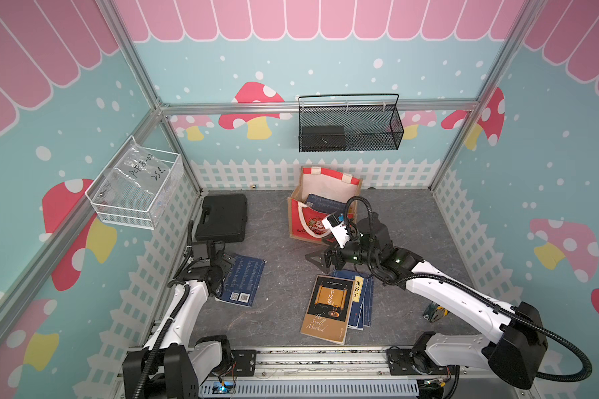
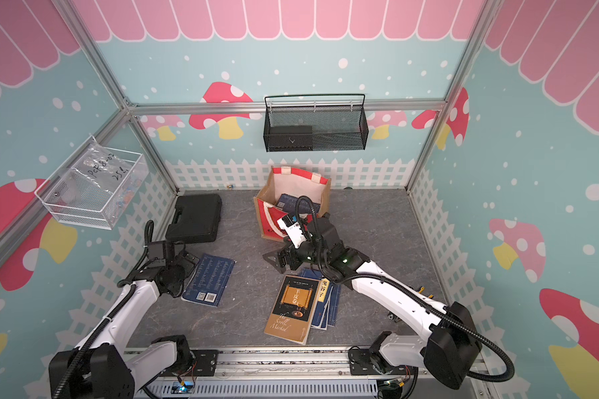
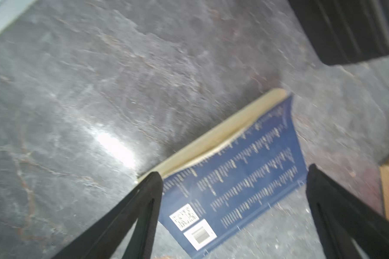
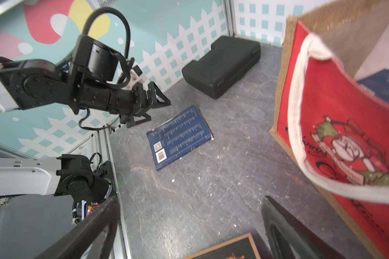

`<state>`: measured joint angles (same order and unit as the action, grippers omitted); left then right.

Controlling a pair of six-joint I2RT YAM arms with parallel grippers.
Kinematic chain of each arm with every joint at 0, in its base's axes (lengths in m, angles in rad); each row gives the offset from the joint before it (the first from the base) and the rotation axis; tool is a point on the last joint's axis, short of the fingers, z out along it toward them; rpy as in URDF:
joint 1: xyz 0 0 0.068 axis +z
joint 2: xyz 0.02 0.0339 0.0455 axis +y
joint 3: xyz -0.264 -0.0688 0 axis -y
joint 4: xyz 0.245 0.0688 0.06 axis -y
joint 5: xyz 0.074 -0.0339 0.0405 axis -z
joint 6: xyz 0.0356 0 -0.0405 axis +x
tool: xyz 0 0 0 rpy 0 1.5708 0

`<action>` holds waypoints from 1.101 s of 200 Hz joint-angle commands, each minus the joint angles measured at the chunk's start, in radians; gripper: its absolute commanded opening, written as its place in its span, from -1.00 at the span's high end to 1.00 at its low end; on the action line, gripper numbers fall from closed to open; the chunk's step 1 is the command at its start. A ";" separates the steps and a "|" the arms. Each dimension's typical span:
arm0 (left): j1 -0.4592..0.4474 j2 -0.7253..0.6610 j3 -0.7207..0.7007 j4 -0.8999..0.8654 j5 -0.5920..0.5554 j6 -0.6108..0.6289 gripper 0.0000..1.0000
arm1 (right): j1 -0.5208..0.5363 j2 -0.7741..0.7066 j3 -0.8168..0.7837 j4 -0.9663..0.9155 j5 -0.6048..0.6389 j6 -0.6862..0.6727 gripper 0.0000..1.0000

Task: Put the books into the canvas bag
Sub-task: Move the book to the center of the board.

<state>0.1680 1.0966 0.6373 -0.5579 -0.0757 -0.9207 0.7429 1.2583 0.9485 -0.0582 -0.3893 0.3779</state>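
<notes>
Both the left gripper (image 4: 156, 109) and the right gripper (image 4: 189, 201) gape empty between picks; with a blue book (image 1: 320, 202) already in the canvas bag (image 1: 296, 224) near the back edge of the bench (image 1: 277, 321), you'd next lower the left gripper onto the blue paperback (image 1: 244, 281) beside the left edge, pinching one edge.

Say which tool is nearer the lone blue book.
Left. The left tool hangs at the edge of the blue book; the right tool is well off, in front of the canvas bag.
</notes>
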 commanded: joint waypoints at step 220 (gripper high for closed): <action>-0.384 0.168 -0.111 0.470 0.235 -0.219 -0.98 | 0.130 0.611 0.200 0.127 0.065 0.224 -0.93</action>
<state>-0.2157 1.2652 0.5316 -0.1677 0.1226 -1.1225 0.8703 1.8393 1.1233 0.0738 -0.3336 0.5671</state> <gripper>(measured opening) 0.988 0.970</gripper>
